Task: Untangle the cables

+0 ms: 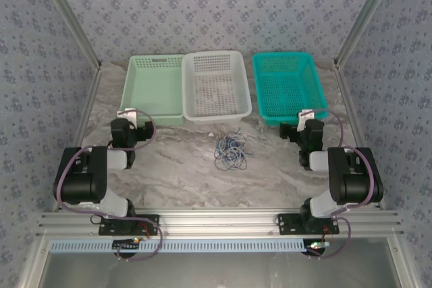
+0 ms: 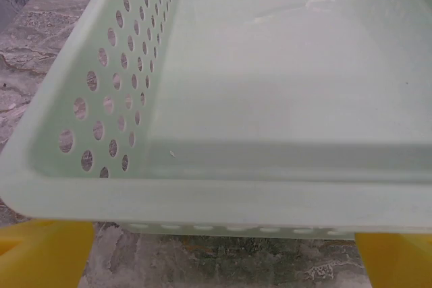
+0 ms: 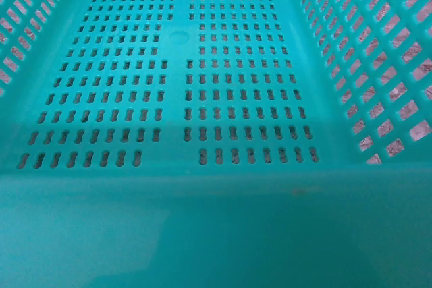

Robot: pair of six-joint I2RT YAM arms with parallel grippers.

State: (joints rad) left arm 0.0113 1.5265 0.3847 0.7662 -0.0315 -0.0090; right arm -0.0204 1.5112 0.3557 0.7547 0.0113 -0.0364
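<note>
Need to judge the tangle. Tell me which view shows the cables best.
Top external: the cables lie whole, a small tangled heap on the table before the white basket. The left wrist view looks into the green basket, the right wrist view into the teal basket.

Too small from above to separate strand from strand in the cables [image 1: 230, 149]. Cropped at the lower corners: yellow fingertips [image 2: 40, 254]. Blurred and cropped up close: near wall of the teal basket [image 3: 216, 234].
</note>
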